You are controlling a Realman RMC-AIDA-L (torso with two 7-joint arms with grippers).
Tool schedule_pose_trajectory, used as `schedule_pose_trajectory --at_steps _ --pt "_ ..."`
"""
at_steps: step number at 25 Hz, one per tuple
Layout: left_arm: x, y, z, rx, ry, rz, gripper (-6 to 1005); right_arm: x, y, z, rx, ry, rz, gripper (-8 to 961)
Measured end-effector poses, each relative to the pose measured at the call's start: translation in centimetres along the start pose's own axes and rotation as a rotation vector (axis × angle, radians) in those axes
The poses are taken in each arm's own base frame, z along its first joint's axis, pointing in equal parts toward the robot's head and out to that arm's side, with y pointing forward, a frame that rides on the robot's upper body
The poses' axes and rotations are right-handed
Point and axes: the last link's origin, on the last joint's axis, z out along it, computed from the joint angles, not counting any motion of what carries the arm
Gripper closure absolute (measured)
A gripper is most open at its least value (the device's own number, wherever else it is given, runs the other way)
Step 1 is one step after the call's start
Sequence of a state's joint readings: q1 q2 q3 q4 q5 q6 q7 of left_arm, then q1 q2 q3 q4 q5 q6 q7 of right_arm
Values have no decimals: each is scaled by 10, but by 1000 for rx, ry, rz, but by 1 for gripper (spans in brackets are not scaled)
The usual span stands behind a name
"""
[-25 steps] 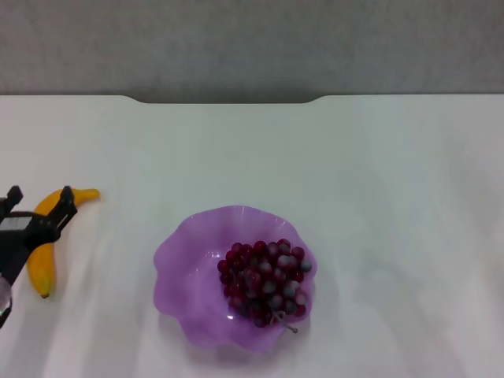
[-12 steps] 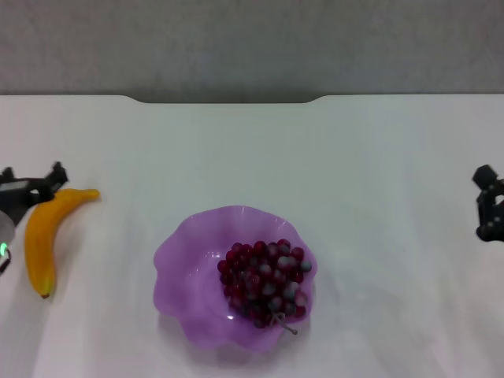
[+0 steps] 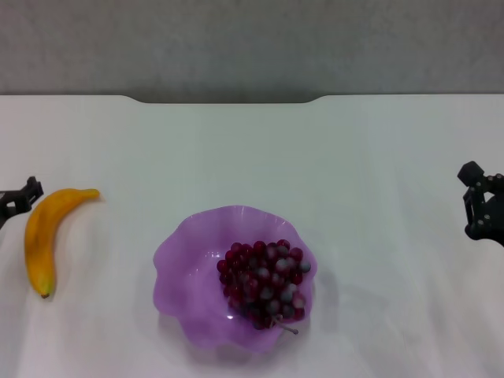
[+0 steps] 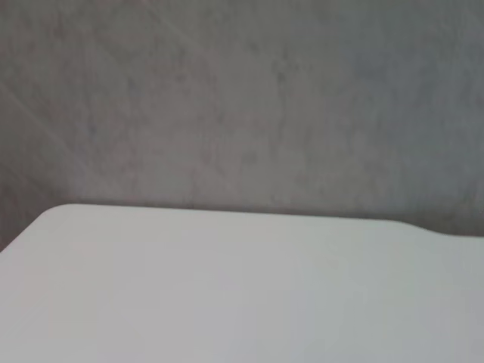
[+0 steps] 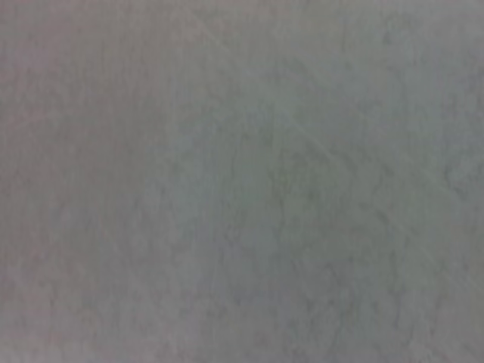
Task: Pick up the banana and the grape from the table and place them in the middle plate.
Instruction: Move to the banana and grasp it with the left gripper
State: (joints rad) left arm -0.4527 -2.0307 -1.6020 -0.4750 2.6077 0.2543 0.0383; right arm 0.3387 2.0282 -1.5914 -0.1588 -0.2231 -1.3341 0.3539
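Opaque, seemingly plastic middle plate (image 3: 185, 252)

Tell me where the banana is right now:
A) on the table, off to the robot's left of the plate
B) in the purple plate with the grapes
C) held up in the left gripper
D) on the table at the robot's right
A: the banana lies flat on the table, clear of the middle plate.

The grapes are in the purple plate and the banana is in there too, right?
Not quite. The head view shows the grapes in the purple plate, but the banana is not. It lies on the white table, off to the robot's left of the plate, near the left gripper.
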Motion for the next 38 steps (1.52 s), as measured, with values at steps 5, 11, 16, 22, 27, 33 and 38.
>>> schedule_pose_trajectory --at_steps 5,11,16,22,27,33,38 --pt "-5 0 1 1 -22 15 119 -1 0 2 -5 -4 -1 953" --pt "-13 4 0 -12 -50 40 119 -2 0 3 -7 -6 -2 953" --pt "-22 5 -2 -18 -81 59 120 -3 0 4 -9 -10 -3 953" --pt "-34 3 -4 -12 -115 65 120 -3 0 5 -10 -13 -4 953" --pt "-38 2 -5 -6 -128 66 120 -3 -1 5 -9 -11 -5 953" --pt "-43 13 -6 -44 -140 83 120 -2 -1 5 -6 -5 -5 953" --pt "-44 16 -7 -55 -143 82 120 -3 -1 6 -7 -8 -5 953"
